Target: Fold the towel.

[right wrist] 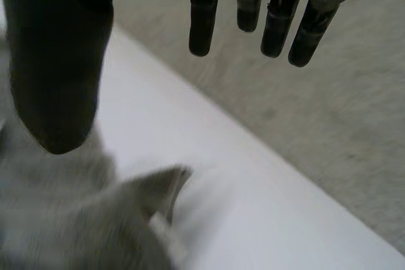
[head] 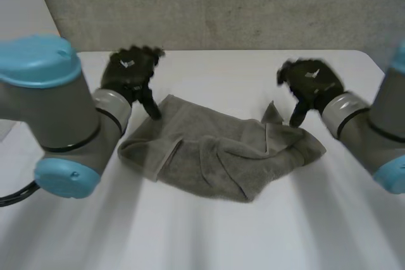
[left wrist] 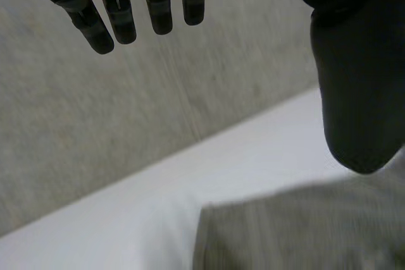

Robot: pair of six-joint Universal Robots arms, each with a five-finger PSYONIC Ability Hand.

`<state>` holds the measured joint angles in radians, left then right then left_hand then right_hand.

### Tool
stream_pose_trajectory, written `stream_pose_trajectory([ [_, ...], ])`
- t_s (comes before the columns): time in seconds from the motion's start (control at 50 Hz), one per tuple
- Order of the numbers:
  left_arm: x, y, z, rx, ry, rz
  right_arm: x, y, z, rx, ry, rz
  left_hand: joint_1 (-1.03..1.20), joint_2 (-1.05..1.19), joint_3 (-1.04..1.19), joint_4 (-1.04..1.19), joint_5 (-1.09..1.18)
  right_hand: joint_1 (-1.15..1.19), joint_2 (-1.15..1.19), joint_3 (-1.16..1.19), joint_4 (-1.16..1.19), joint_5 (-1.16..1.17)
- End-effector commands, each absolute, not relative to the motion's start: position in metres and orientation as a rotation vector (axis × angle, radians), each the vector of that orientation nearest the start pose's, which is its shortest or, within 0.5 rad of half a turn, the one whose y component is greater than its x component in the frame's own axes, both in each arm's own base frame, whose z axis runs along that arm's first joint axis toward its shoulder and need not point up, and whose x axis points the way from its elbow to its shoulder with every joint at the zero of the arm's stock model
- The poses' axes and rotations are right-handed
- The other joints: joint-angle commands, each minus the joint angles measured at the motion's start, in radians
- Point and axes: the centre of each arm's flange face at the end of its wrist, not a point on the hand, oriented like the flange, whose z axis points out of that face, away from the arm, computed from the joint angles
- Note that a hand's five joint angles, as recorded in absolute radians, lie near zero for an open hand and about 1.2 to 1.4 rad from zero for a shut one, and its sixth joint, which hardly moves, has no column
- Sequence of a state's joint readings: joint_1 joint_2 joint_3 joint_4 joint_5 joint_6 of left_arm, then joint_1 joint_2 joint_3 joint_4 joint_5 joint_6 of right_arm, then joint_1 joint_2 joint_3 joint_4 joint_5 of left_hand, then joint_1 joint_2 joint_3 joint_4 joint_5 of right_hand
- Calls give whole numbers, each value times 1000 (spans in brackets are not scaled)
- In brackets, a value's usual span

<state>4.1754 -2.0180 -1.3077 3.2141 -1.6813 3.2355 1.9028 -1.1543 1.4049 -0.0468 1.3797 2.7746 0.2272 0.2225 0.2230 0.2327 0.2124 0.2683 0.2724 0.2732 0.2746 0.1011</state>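
Left hand (head: 128, 73) open, fingers straight, thumb pointing down just beside the towel's (head: 215, 153) far left corner. Right hand (head: 311, 83) open too, thumb down at the towel's far right edge, near an upturned corner. Towel grey, rumpled, lying on white table (head: 209, 67) between both hands.

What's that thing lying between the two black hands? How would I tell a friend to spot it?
Start at the white table in front of the grey wall and look between the left hand and the right hand. There lies a towel, the only soft thing there: grey-green, rumpled, with one corner sticking up near the right hand.
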Motion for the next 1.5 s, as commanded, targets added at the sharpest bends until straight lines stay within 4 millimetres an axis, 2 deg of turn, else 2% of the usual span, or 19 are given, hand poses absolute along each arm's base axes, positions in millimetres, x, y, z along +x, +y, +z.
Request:
stream_pose_trajectory([
  [0.02,-315,-287,178,884,2455,-1976,280,-306,152,-1329,2144,-1737,-46,-41,-42,-52,-206,128,124,123,122,121],
  [0.1,-319,-288,151,958,2501,-1895,285,-305,122,-1379,2169,-1646,-20,-15,-15,-25,-179,207,202,202,200,199],
  [0.24,-323,-286,137,1028,2551,-1849,292,-304,114,-1399,2159,-1634,110,114,114,104,-50,515,511,510,509,508],
  [0.28,-325,-284,139,1062,2566,-1849,292,-307,116,-1379,2154,-1654,492,497,496,486,332,863,859,858,857,856],
  [0.34,-326,-283,142,1073,2567,-1857,293,-308,120,-1374,2143,-1676,744,748,748,738,584,1029,1025,1024,1023,1022],
  [0.38,-326,-281,151,1068,2563,-1881,291,-310,135,-1355,2124,-1730,1167,1172,1171,1162,1007,1128,1124,1123,1122,1121],
  [0.62,-317,-274,204,1019,2477,-2034,282,-305,196,-1238,2053,-1880,1169,1174,1173,1164,1009,1128,1124,1123,1122,1121],
  [0.84,-310,-276,217,1001,2425,-2075,277,-281,216,-1509,2033,-1665,1169,1174,1173,1164,1009,1128,1124,1123,1122,1121],
  [0.94,-321,-303,228,1038,2244,-2166,290,-313,250,-1403,1858,-2016,1169,1174,1173,1164,1009,1128,1124,1123,1122,1121],
  [0.98,-331,-325,267,1003,1990,-2341,294,-342,285,-1180,1646,-2362,1169,1174,1173,1164,1009,1128,1124,1123,1122,1121],
  [1.0,-331,-325,267,1003,1989,-2342,294,-342,285,-1179,1645,-2363,1169,1174,1173,1164,1009,1128,1124,1123,1122,1121],
  [1.04,-331,-341,321,848,1742,-2553,290,-353,335,-899,1326,-2667,1169,1174,1173,1164,1009,1128,1124,1123,1122,1121],
  [1.1,-330,-344,345,766,1640,-2657,284,-346,370,-758,1128,-2778,1169,1174,1173,1164,1009,1128,1124,1123,1122,1121],
  [1.14,-326,-339,386,646,1468,-2836,277,-325,405,-627,925,-2798,1169,1174,1173,1164,1009,1128,1124,1123,1122,1121],
  [1.26,-320,-333,398,569,1429,-2925,283,-319,381,-759,1108,-2612,1169,1174,1173,1164,1009,1128,1124,1123,1122,1121],
  [1.36,-318,-325,324,719,1712,-2742,294,-314,300,-1062,1537,-2218,1169,1174,1173,1164,1009,1128,1124,1123,1122,1121],
  [1.38,-318,-325,324,719,1712,-2742,294,-314,300,-1063,1538,-2218,1169,1174,1173,1164,1009,1128,1124,1123,1122,1121],
  [1.42,-315,-317,279,820,1876,-2612,294,-310,263,-1217,1683,-2103,1169,1174,1173,1164,1009,1128,1124,1123,1122,1121],
  [1.5,-305,-308,234,903,2029,-2469,290,-308,230,-1336,1802,-1994,1169,1174,1173,1164,1009,1128,1124,1123,1122,1121],
])
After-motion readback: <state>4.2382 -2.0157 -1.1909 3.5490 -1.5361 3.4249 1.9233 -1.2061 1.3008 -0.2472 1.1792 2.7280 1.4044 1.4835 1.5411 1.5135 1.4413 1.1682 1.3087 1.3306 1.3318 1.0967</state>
